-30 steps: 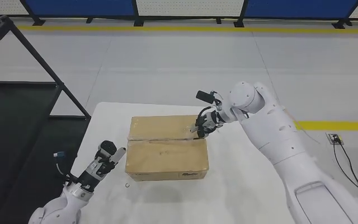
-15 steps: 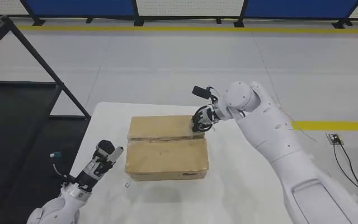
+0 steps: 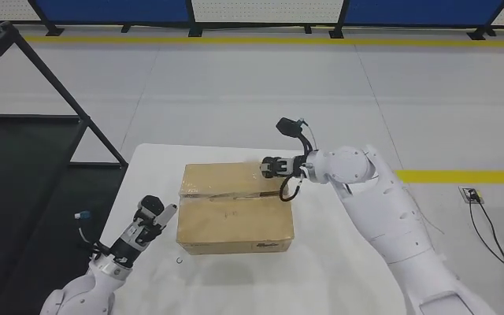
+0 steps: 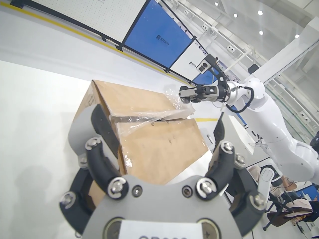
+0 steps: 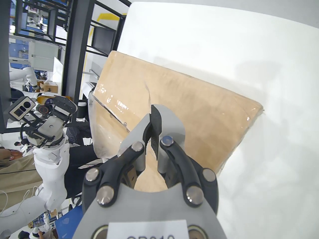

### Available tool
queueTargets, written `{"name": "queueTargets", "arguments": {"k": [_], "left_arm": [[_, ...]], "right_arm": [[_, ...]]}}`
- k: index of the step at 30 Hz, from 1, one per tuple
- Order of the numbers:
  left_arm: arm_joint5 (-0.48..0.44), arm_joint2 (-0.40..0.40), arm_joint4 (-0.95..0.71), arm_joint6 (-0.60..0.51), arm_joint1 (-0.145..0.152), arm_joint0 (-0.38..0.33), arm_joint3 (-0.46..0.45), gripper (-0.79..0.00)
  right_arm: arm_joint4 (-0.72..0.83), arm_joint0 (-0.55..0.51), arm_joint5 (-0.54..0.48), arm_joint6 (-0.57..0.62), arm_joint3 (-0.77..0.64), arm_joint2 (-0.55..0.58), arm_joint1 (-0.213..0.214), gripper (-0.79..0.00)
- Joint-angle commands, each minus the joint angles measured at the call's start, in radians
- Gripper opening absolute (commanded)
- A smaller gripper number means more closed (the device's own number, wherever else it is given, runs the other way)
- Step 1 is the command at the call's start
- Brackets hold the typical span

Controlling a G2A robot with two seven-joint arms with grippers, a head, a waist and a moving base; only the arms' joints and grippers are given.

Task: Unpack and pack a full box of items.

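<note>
The white worktop carried one thing for the task: a closed brown cardboard box, lying flat near its middle with both top flaps down. The step in hand appeared to be the very start of unpacking, namely stripping the seal so the flaps could be opened; nothing had yet come out of the box.

The right gripper hung over the far right corner of the box top, at the end of the seam. Its fingers were pressed together, and in the left wrist view they seemed to pinch the lifted, crumpled end of the strip of clear plastic tape that ran along the seam between the flaps. The left gripper hovered just off the box's left end, apart from the cardboard, with its fingers spread wide and holding nothing.

The tape was loose and wrinkled near the right gripper but lay stuck down toward the left end. Judging from this, the next move called for a steady pull along the seam, with the box likely needing to be braced by the free gripper so it would not slide
</note>
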Motion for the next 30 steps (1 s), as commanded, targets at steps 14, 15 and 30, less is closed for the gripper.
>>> {"name": "queueTargets", "arguments": {"k": [14, 15, 30], "left_arm": [[0.018, 0.024, -0.006, 0.018, 0.002, -0.011, 0.005, 0.000], [0.019, 0.025, -0.006, 0.019, 0.002, -0.011, 0.005, 0.000], [0.085, 0.026, -0.077, 0.091, -0.002, -0.008, 0.010, 0.000]], "right_arm": [[-0.140, -0.327, -0.189, -0.479, -0.306, 0.113, 0.042, -0.785], [-0.149, -0.335, -0.198, -0.509, -0.310, 0.113, 0.041, -0.785], [-0.257, -0.491, -0.343, -1.070, -0.293, 0.081, 0.019, -0.785]]}}
